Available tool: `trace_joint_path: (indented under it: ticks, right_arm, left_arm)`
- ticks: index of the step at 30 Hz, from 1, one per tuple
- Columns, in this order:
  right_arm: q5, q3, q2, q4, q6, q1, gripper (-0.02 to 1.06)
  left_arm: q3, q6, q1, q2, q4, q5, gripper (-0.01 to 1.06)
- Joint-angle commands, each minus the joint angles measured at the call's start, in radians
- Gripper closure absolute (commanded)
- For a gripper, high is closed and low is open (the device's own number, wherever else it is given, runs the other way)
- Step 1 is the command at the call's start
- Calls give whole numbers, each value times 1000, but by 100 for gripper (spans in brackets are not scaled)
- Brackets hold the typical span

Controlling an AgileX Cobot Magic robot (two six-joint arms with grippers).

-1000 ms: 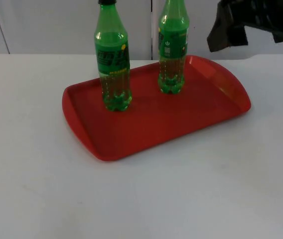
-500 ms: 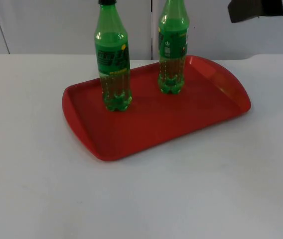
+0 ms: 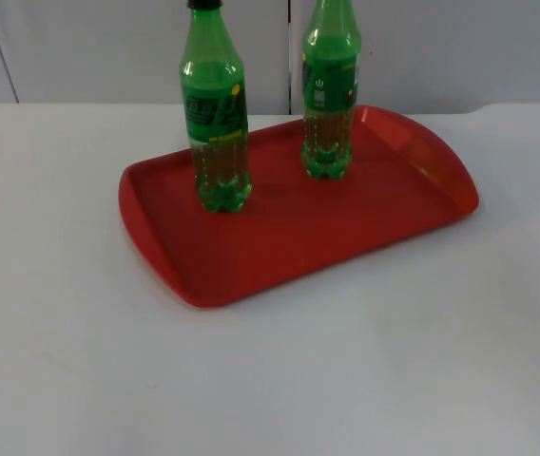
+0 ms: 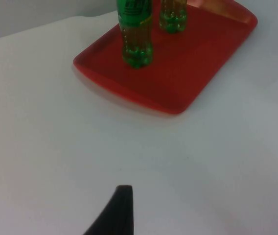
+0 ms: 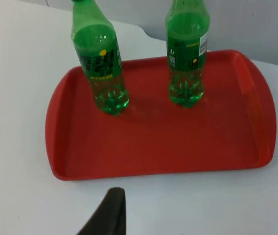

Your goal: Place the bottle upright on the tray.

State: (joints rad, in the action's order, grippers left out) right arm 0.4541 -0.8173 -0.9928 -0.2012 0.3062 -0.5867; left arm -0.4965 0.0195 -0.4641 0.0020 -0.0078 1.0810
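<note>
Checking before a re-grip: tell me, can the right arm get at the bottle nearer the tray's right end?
Probably yes. That bottle stands upright on the red tray, well apart from the other bottle, and the right wrist view shows nothing between.

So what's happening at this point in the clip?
Nothing is being handled right now. Two green bottles stand upright on the red tray: the left bottle and the right bottle, apart from each other. The left tool and the right tool both hang over the bare white table, short of the tray. The placing looks done.
</note>
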Motion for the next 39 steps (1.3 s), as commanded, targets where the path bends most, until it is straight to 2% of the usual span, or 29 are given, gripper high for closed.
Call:
trace_joint_path:
  ticks: [1,10,17,27,36,39]
  right_arm:
    - [-7,22,46,2,-12,-5,-1]
    - [-7,156,258,4,-36,-5,-1]
    - [12,213,426,4,-36,-5,-1]
    - [187,215,639,7,-68,-5,-1]
    - [370,215,820,136,-270,-5,-1]
    - [418,215,861,139,-274,-5,-1]
  left_arm:
    - [3,-9,-7,-2,1,-6,0]
    - [3,-9,-7,-2,1,-6,0]
    - [3,-9,-7,-2,1,-6,0]
    - [3,-9,-7,-2,1,-6,0]
    - [3,-9,-7,-2,1,-6,0]
    - [3,-9,-7,-2,1,-6,0]
